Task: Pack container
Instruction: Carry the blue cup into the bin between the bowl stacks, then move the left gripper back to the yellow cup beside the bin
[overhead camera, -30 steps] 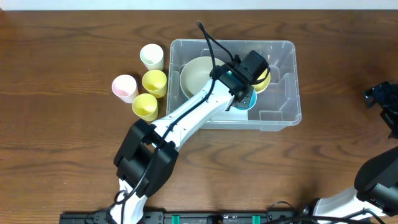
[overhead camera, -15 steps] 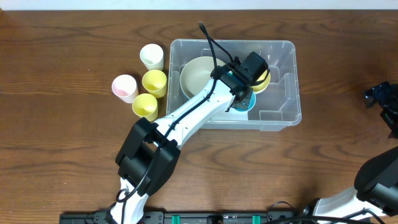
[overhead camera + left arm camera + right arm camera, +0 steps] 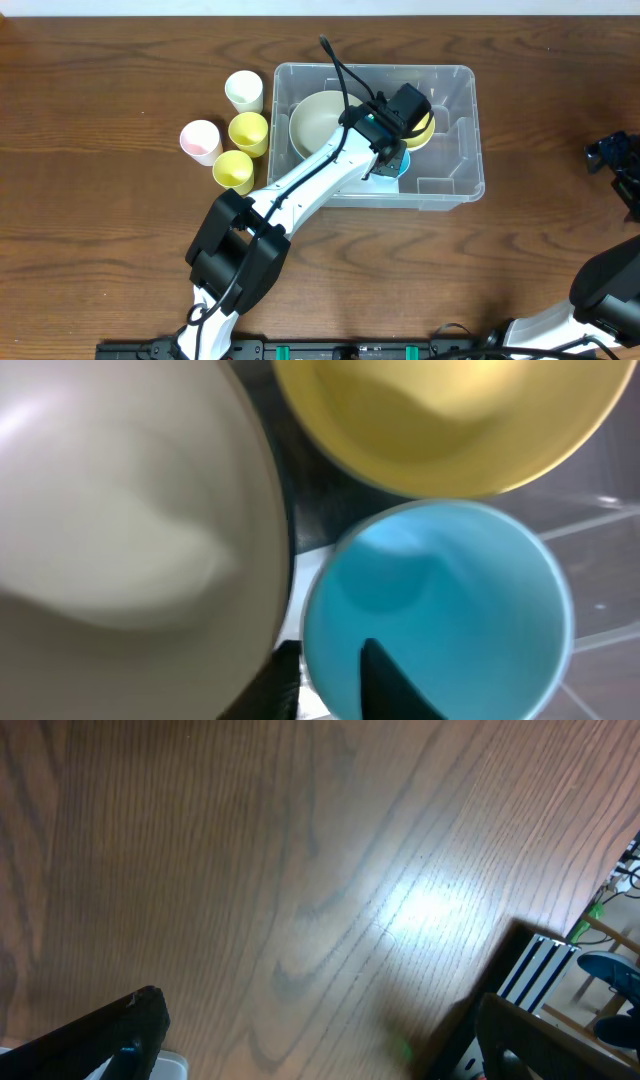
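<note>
Straddling one blue cup (image 3: 450,590) beside two bowls (image 3: 120,510) in container (image 3: 458,165), left jaws' grip unclear; right jaws gape.

A blue cup (image 3: 450,600) fills the lower right, with a yellow bowl (image 3: 450,420) just beyond it at the top and a large cream bowl (image 3: 120,530) close on its left. The two dark fingers (image 3: 385,685) straddle the cup's near rim, one inside and one outside beside the cream bowl, with a gap between them. The container's (image 3: 600,510) clear wall shows at the right edge.
</note>
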Controlling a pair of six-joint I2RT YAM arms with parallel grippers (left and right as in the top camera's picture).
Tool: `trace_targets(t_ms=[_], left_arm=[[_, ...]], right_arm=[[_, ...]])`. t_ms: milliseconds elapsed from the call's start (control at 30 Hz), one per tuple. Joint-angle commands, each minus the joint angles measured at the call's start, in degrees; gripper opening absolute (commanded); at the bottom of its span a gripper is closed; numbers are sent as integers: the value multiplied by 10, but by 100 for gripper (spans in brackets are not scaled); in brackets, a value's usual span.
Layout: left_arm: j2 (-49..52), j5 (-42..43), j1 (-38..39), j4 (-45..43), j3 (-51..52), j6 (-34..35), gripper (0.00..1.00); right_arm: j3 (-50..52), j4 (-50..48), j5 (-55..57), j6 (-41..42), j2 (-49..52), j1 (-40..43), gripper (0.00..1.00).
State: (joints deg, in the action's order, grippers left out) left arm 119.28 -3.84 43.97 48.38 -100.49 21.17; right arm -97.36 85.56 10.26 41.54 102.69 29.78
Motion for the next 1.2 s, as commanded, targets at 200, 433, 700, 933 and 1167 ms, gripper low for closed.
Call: trace_targets(t_ms=[200, 433, 700, 933, 1167], left_arm=[[-43, -1, -34, 3, -35, -2, 39], [-162, -1, -69, 10, -49, -7, 43], [-268, -68, -106, 63, -49, -27, 65], [-259, -167, -190, 189, -34, 82, 98], [-249, -117, -329, 252, -7, 172, 98]], right_arm=[[2, -1, 7, 9, 1, 2, 99], [2, -1, 6, 9, 1, 2, 99], [2, -1, 6, 9, 1, 2, 99], [2, -1, 6, 9, 1, 2, 99], [2, -1, 6, 9, 1, 2, 99]])
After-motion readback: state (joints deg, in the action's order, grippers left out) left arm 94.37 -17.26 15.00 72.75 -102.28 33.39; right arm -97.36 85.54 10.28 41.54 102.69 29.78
